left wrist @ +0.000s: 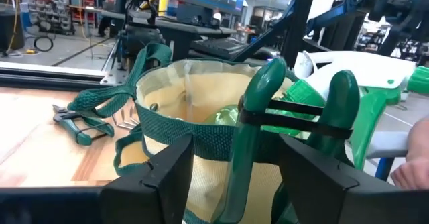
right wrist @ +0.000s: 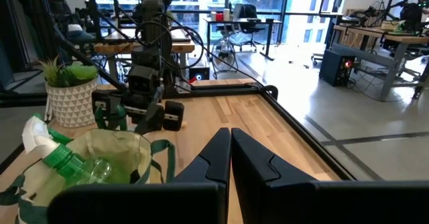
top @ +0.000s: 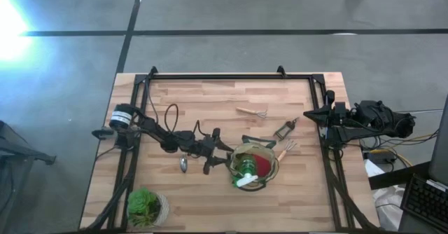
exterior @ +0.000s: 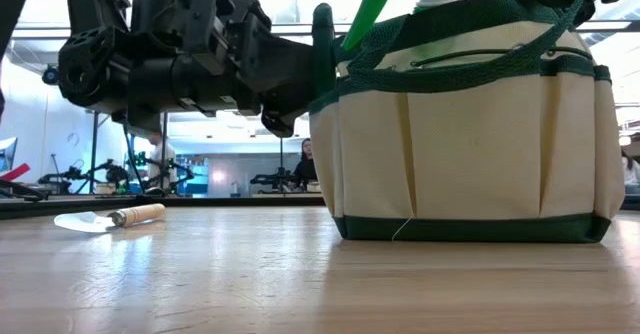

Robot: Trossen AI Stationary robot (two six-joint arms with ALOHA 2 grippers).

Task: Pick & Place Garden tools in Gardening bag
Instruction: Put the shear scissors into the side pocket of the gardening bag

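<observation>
Left hand (top: 222, 157) is sitting at the rim of the gardening bag (top: 253, 165), and you are seeing its fingers (left wrist: 164, 177) standing apart on either side of a green-handled tool (left wrist: 295, 123) that is resting upright in a side pocket; neither finger is visibly touching it. Right hand (right wrist: 230, 158) is waiting at the right edge of the surface (top: 210, 97), with its fingers pressed together on nothing.

You are looking at a round bag of pale canvas with dark green woven trim and strap handles. Inside it, a green spray bottle (top: 245, 171) with a white nozzle is lying beside a pink-red item (top: 262, 165).

Outside the bag, you are finding a silver trowel (top: 183, 164) just beside the left arm, a wooden-handled rake fork (top: 253, 111) farther back, dark pruners (top: 285, 129) and a second fork (top: 287, 148) near the bag's right side. A leafy plant (top: 145, 206) in a pale patterned pot is standing at the front left corner.

In the low view the bag is hiding everything behind it, and the trowel's handle is fully showing. The pink-red item's shape is hard to make out.
</observation>
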